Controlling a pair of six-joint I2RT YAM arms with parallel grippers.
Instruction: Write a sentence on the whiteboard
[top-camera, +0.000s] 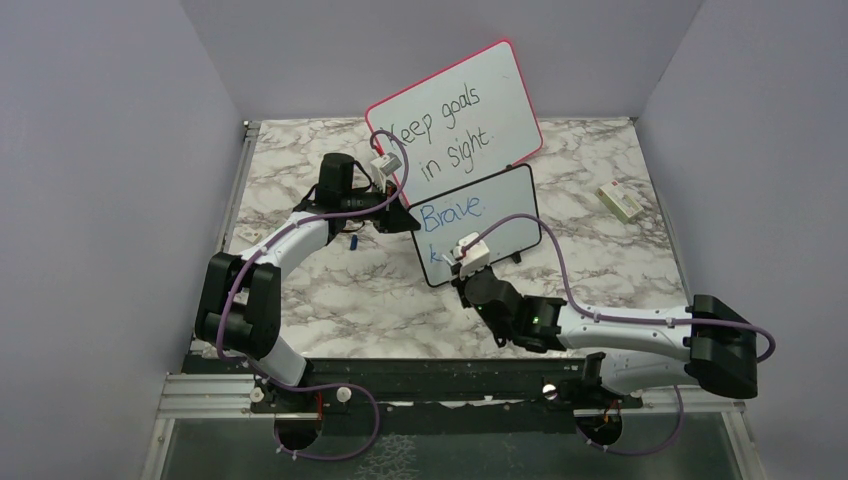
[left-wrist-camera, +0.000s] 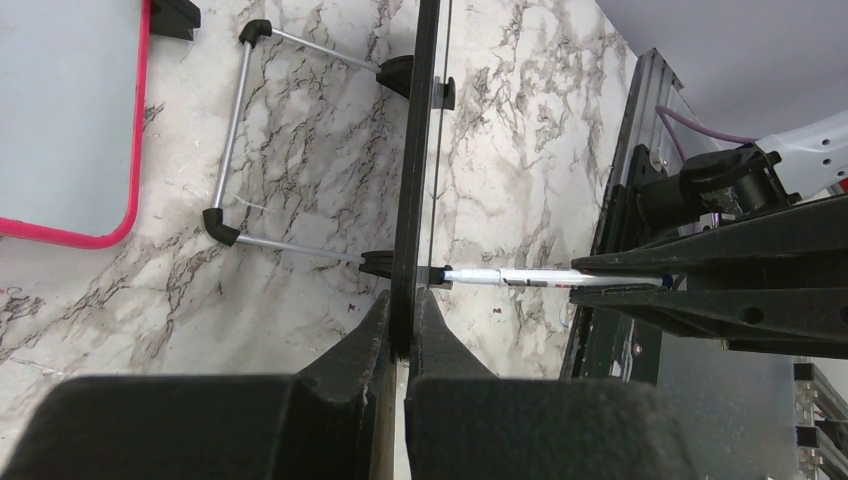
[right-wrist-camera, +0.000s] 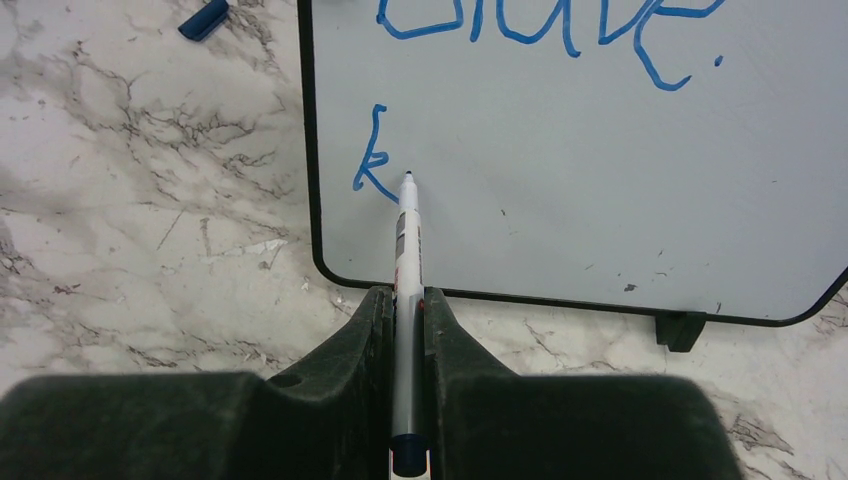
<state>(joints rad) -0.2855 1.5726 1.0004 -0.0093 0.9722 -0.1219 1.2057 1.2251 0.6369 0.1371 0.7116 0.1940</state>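
Right jaws are gripping a marker (right-wrist-camera: 408, 250) touching the whiteboard (right-wrist-camera: 600, 180). The left wrist and top external views are showing left jaws clamping its edge.

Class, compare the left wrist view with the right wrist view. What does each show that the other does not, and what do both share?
Only the left wrist view shows the whiteboard edge-on, pinched by the left end effector. It also shows the wire stand behind the board and a corner of the pink-framed board.

Only the right wrist view shows the board's face with the blue writing, and a blue cap on the table.

Both show the whiteboard, the marble table, and the marker held by the right end effector with its tip on the board.
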